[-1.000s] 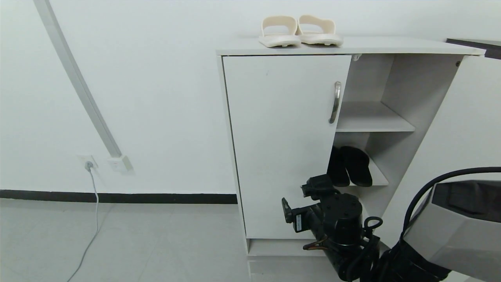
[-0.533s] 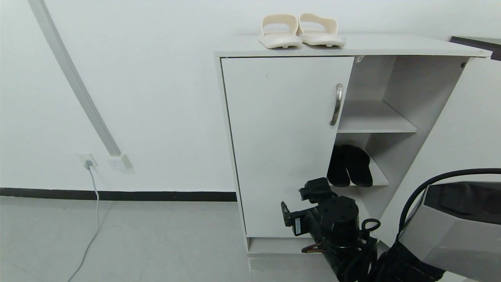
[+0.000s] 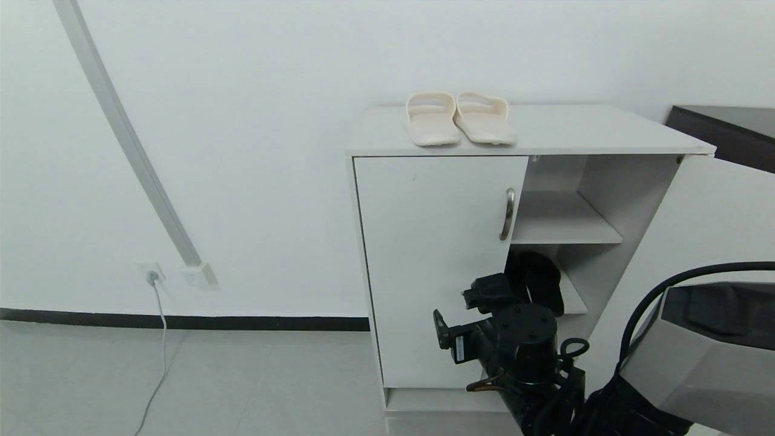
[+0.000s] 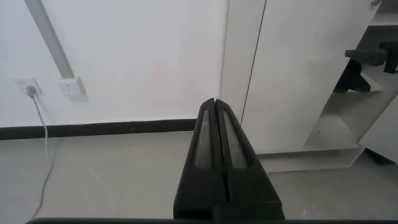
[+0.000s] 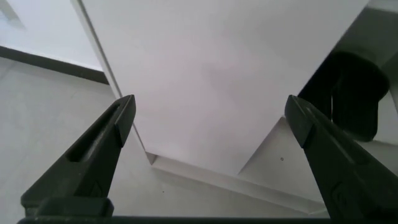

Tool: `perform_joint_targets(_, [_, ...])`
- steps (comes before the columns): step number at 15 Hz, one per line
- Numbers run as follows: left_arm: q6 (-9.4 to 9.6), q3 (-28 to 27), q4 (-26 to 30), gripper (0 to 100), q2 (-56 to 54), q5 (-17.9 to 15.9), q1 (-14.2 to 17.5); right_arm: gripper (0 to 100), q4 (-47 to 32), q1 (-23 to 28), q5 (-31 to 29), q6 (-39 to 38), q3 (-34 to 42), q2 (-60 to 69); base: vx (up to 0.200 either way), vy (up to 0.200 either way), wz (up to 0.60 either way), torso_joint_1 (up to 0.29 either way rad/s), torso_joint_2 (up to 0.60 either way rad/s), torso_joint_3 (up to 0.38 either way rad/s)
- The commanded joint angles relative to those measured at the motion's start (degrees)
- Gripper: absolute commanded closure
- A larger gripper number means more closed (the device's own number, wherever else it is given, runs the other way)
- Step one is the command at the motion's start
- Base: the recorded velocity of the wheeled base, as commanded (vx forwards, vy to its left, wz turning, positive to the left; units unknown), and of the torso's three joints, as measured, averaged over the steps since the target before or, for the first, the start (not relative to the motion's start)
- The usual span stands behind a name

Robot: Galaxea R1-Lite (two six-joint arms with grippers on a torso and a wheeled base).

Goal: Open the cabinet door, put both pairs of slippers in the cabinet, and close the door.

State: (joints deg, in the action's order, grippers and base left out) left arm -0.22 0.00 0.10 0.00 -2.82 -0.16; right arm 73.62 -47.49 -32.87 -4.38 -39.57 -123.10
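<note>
Right end effector (image 5: pixel 211 107): spread wide, empty, facing the closed door (image 3: pixel 436 272) of the cabinet (image 3: pixel 575 130). Black slippers (image 3: pixel 540 280) shelved just beyond it; beige slippers (image 3: pixel 460 118) well above, on the cabinet top. Left end effector (image 4: pixel 215 107): pressed together, empty.

A white cabinet (image 3: pixel 545 130) stands on a grey tiled floor (image 3: pixel 242 381), its back against the wall. On the cabinet's flat top, a pair of cream slippers (image 3: pixel 460 118) lies side by side and touching, soles down, near the back edge and towards the top's left end. In the open right-hand compartment an upper shelf (image 3: pixel 557 224) sits above a lower shelf (image 3: pixel 575 300). A pair of black slippers (image 3: pixel 536 281) lies on the lower shelf, close together against its left side and partly hidden. On the floor to the cabinet's left, well apart from it, a grey cable (image 3: pixel 162 351) trails down from the wall and across the tiles.
</note>
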Motion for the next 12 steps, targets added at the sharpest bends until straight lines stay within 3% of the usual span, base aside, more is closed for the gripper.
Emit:
perform_joint_targets(1, [-0.04,0.0,0.0,100,0.1,0.0,0.0,0,0.0,0.0,0.0,0.0,0.0,-0.1,0.0,0.0,0.0,0.144,-0.47,-0.334])
perform_joint_targets(12, [-0.04,0.0,0.0,100,0.1,0.0,0.0,0,0.8,0.0,0.0,0.0,0.5,-0.1,0.0,0.0,0.0,0.175,-0.49,-0.318])
